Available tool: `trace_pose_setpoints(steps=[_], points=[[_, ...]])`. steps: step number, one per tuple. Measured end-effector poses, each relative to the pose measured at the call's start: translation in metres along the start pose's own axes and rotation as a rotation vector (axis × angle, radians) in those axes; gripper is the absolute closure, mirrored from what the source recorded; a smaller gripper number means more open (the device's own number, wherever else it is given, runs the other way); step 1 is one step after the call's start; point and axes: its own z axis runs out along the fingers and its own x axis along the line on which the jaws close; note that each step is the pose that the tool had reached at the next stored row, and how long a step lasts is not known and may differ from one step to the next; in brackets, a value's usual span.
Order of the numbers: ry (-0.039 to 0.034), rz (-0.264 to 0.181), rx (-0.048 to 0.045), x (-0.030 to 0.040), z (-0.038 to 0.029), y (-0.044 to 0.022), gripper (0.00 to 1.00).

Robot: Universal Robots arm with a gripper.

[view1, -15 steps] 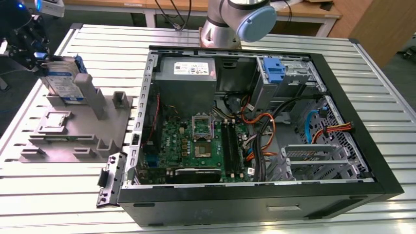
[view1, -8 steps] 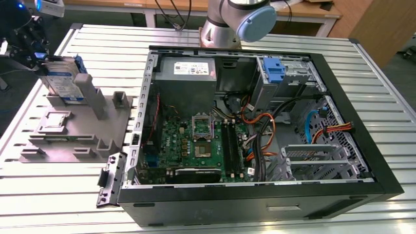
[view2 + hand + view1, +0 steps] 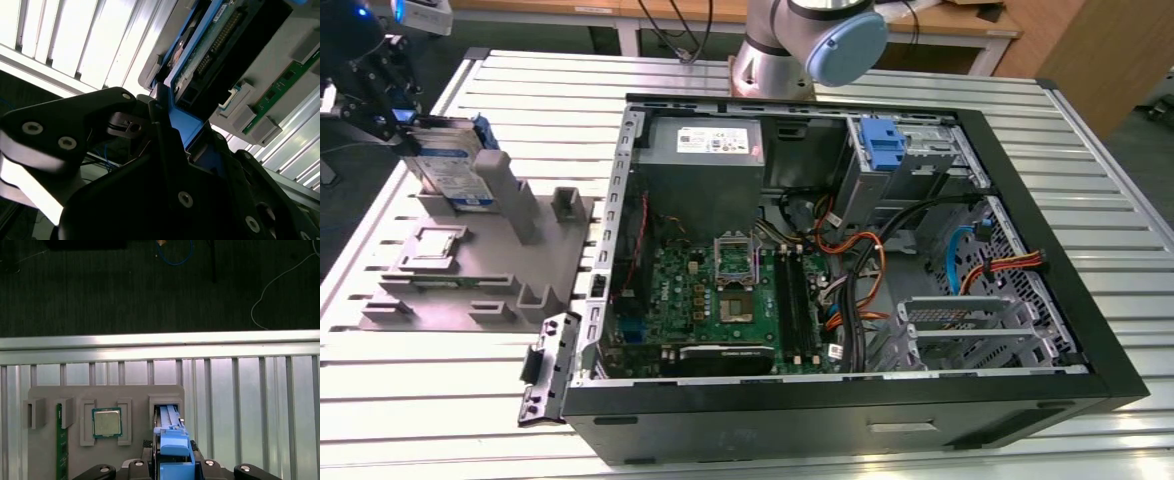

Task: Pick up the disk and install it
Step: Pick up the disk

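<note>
Slatted table (image 3: 440, 420): beside the computer case (image 3: 854, 425), the claw (image 3: 403, 118) grips the disk (image 3: 451, 165) in its holder (image 3: 494, 270). Pick-up step, I'd judge; needs a straight lift.

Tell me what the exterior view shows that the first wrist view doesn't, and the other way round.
The exterior view adds the open computer case with its motherboard and power supply. The first wrist view adds a blue cable loop on the floor beyond the table edge. Both share the tool gripping the disk, which stands upright in the grey fixture.
</note>
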Motion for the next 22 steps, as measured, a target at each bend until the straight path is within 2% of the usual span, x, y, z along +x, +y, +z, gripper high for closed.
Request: trace_pose_setpoints(steps=[14, 22], points=[[0.0004, 0.0, 0.0, 0.0, 0.0, 0.0, 0.63], [0.0007, -0.015, -0.0008, 0.0, 0.0, 0.0, 0.63]])
